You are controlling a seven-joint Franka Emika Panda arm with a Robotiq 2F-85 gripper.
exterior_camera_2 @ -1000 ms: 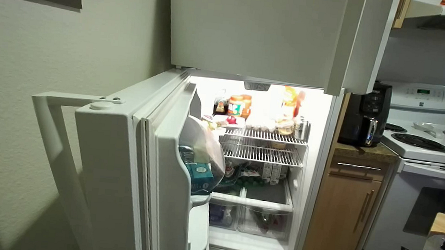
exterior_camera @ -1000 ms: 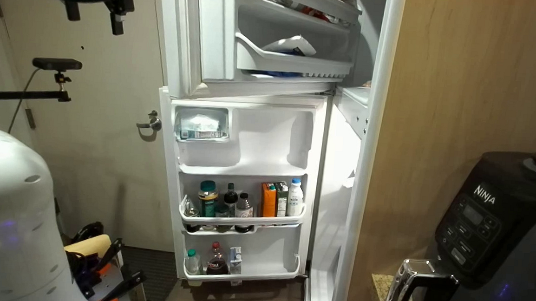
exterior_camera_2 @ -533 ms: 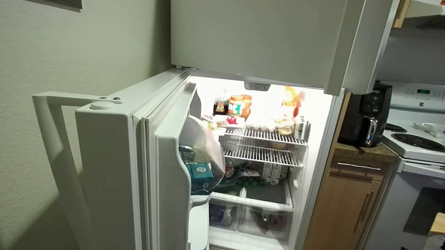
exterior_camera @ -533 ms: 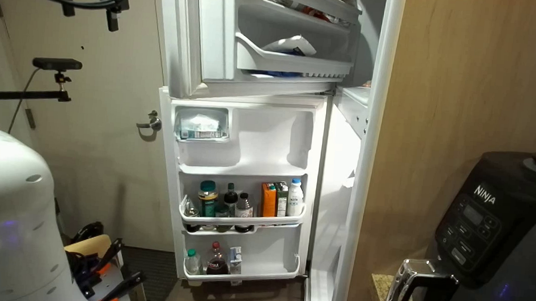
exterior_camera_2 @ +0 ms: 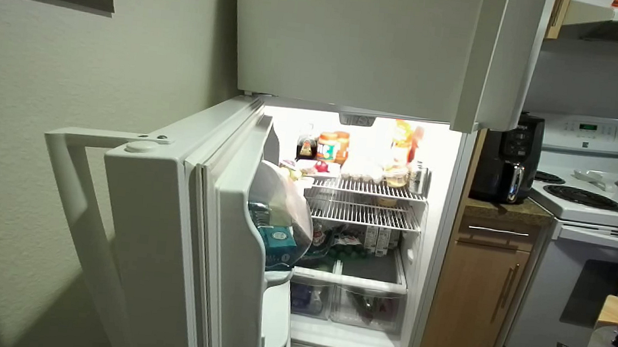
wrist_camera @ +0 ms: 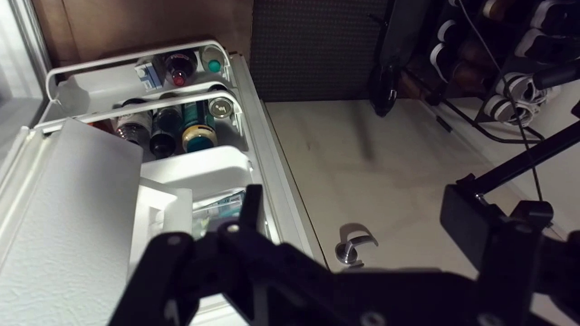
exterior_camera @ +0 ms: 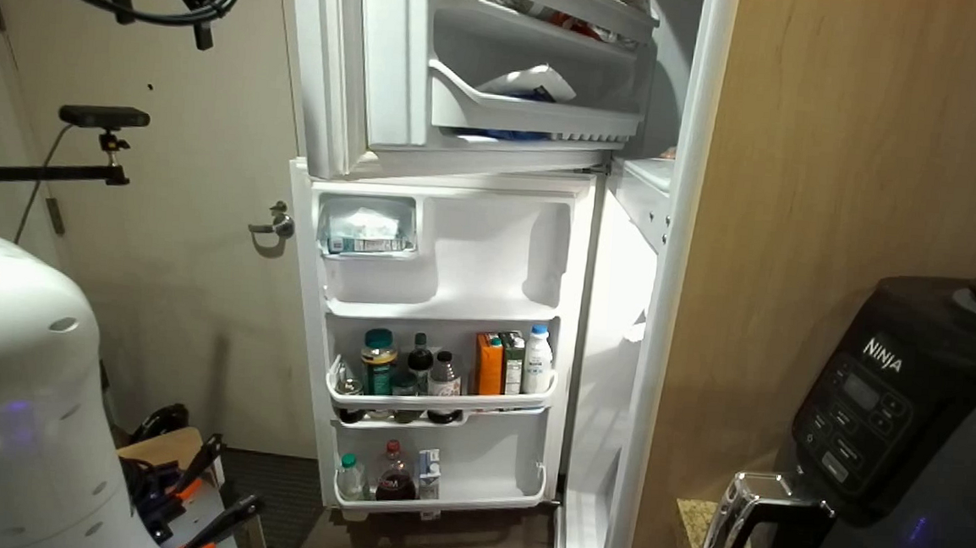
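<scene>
Hand (wrist_camera: 356,201) lifted slightly, black appliance (exterior_camera: 901,439) lettered "NINJA"

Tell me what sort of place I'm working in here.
Most likely a home kitchen: there's an open, stocked fridge, a white coil-burner stove beyond the cabinet, and a black Ninja countertop appliance.

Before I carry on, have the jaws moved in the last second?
Yes: in an exterior view the open jaws have shifted up and slightly left in the picture, farther from the metal door handle.
</scene>
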